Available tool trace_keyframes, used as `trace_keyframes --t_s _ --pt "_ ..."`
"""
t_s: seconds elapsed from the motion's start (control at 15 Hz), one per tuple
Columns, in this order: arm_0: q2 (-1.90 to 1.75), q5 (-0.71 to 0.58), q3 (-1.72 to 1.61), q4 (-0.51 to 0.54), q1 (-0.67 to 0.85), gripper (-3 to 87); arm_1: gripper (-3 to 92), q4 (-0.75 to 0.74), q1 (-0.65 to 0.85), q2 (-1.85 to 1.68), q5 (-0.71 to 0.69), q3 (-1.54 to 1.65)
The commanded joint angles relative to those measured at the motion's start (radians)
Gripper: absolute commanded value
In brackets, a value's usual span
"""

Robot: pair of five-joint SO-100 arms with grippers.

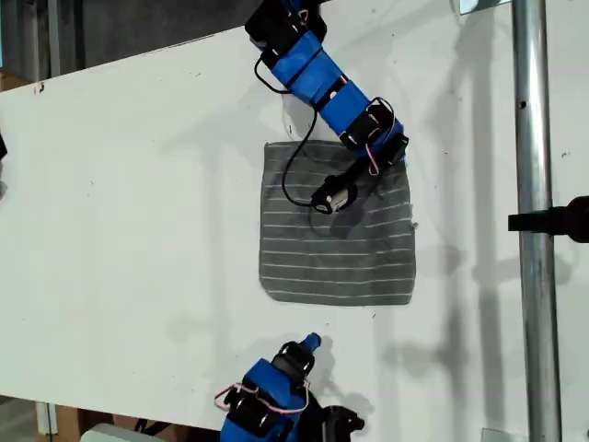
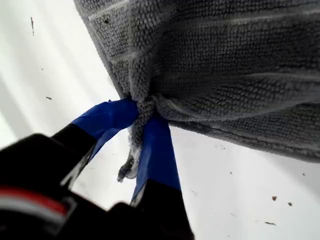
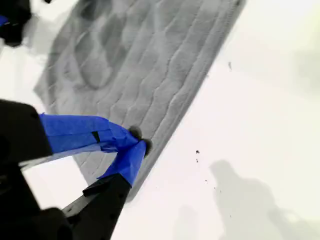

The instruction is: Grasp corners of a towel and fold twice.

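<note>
Fingers first: on my first gripper (image 2: 142, 117) the two blue-taped fingers (image 2: 157, 150) are pinched tight on a bunched corner (image 2: 136, 150) of the towel (image 2: 230, 70), and a twist of grey cloth pokes out between them. On my second gripper (image 3: 135, 145) the fingers (image 3: 82, 132) meet at their tips with no gap I can see, hovering over the towel's edge; I cannot tell whether any cloth is caught between them.

Going by size, the white counter (image 1: 138, 212) fills most of the exterior view. A metal pole (image 1: 534, 221) runs top to bottom along the exterior view's right. Near the middle of the counter, the towel (image 1: 336, 244) lies spread out: grey, thin white stripes, mostly flat. One blue arm (image 1: 317, 74) reaches in from the top of the exterior view, and its gripper sits at the towel's corner toward the exterior view's upper right, so that is my first arm. A black cable (image 1: 290, 170) loops from it across the cloth. The other arm (image 1: 271, 391) sits at the bottom edge of the exterior view, just off the towel's near edge. Small dark specks (image 3: 197, 152) dot the counter beside the cloth.
</note>
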State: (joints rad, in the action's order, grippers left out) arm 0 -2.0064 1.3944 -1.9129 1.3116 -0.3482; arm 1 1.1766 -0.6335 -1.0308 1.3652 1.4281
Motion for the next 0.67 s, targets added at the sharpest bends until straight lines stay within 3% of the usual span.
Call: trace_keyframes --t_s 0.0,0.07,0.13,0.33,0.6 --pt "0.652 -0.1 0.675 0.156 -0.087 10.9 -0.1 -0.009 0.021 0.008 -0.011 0.006" --pt "0.876 -0.08 0.996 0.307 -0.109 30.0 -0.1 -0.012 0.021 0.008 -0.011 0.005" --pt "0.951 -0.153 1.104 0.304 -0.13 35.0 -0.1 -0.012 0.02 0.006 -0.009 0.002" --pt "0.985 -0.229 1.08 0.238 -0.141 34.7 -0.1 -0.029 0.017 0.006 -0.003 0.0" --pt "1.131 -0.207 1.074 0.127 -0.135 31.1 -0.1 -0.031 0.017 0.005 -0.002 -0.014"
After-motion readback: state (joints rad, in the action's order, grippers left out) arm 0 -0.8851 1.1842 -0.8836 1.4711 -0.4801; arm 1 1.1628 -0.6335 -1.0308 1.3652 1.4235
